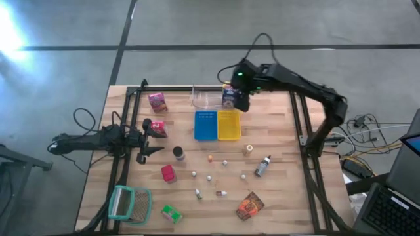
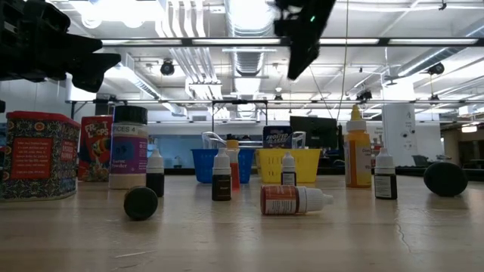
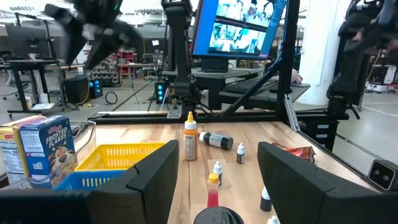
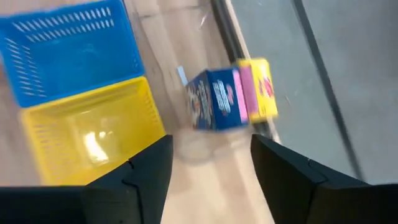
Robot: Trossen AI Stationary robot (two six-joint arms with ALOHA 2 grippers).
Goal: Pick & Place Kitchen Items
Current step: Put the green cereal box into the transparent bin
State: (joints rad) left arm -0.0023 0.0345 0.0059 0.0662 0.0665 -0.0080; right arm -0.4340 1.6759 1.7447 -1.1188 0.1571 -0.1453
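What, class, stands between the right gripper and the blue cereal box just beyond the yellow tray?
A clear plastic bin. The right gripper hangs open above the blue cereal box, which lies by the yellow tray, with the bin's clear wall and rim between them in the right wrist view.

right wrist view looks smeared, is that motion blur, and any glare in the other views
Right wrist view: yes, the blue cereal box and yellow tray are streaked and soft. High view: bright glare at the top-left corner. Low view: ceiling lights blow out. Left wrist view: the far arm is blurred.

wooden table (image 1: 282, 196); trays (image 1: 217, 125), scattered groceries (image 1: 250, 206)
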